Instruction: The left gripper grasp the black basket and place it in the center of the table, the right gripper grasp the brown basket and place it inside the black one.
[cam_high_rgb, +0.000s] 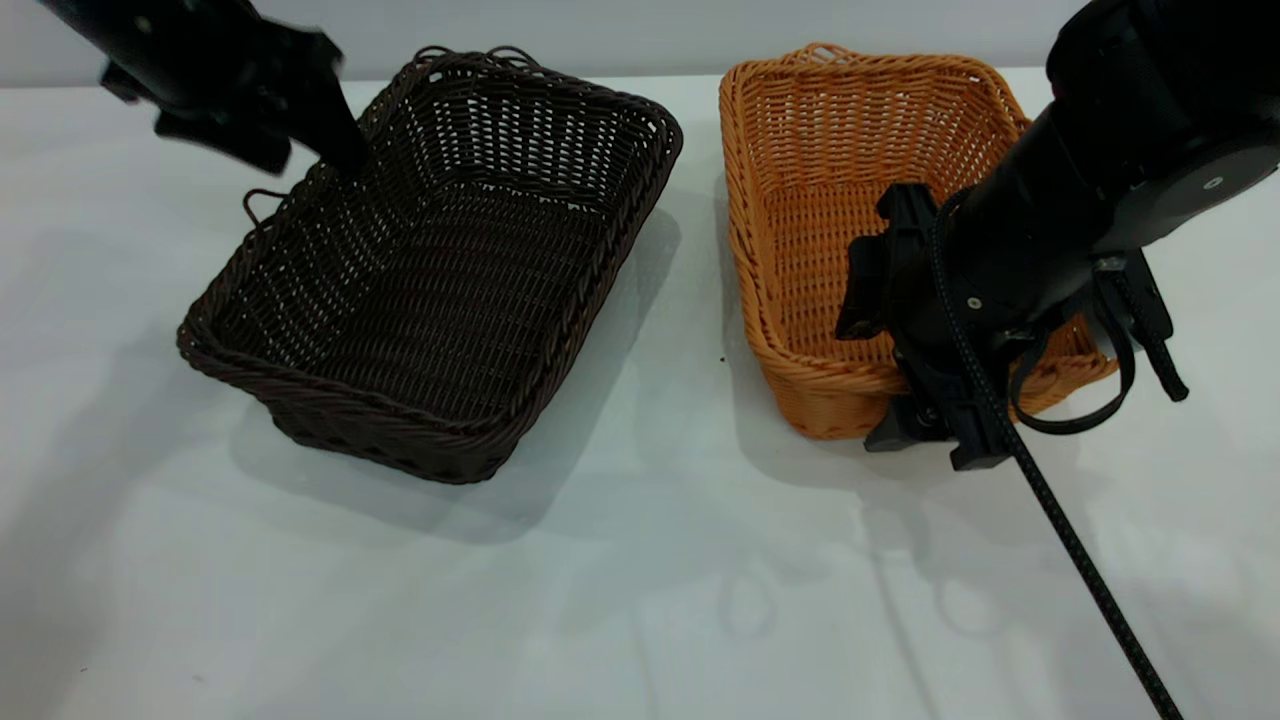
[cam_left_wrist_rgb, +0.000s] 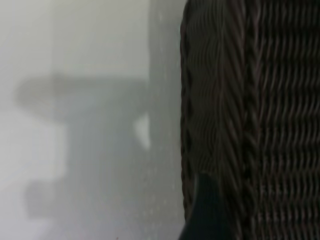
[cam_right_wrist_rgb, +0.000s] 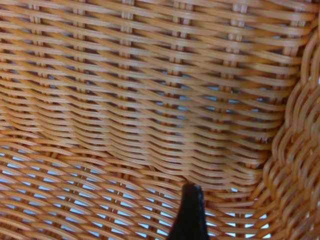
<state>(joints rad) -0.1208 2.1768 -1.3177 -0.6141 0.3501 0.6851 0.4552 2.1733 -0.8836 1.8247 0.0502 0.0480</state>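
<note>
The black basket (cam_high_rgb: 430, 270) sits left of the table's (cam_high_rgb: 640, 600) middle, turned at an angle. My left gripper (cam_high_rgb: 345, 160) is at its far left rim and open. One finger (cam_left_wrist_rgb: 205, 210) lies on the outer wall (cam_left_wrist_rgb: 220, 100); the other finger is hidden. The brown basket (cam_high_rgb: 850, 190) stands at the right. My right gripper (cam_high_rgb: 900, 350) is at its near right corner, still open around the wall. One finger (cam_right_wrist_rgb: 190, 210) is inside, over the woven floor (cam_right_wrist_rgb: 100, 200); the other is hidden past the rim (cam_right_wrist_rgb: 295, 165).
A gap of bare table separates the two baskets. The right arm's braided cable (cam_high_rgb: 1080, 560) runs down to the front right, and its strap loop (cam_high_rgb: 1080, 400) hangs beside the brown basket. The table's far edge meets a pale wall.
</note>
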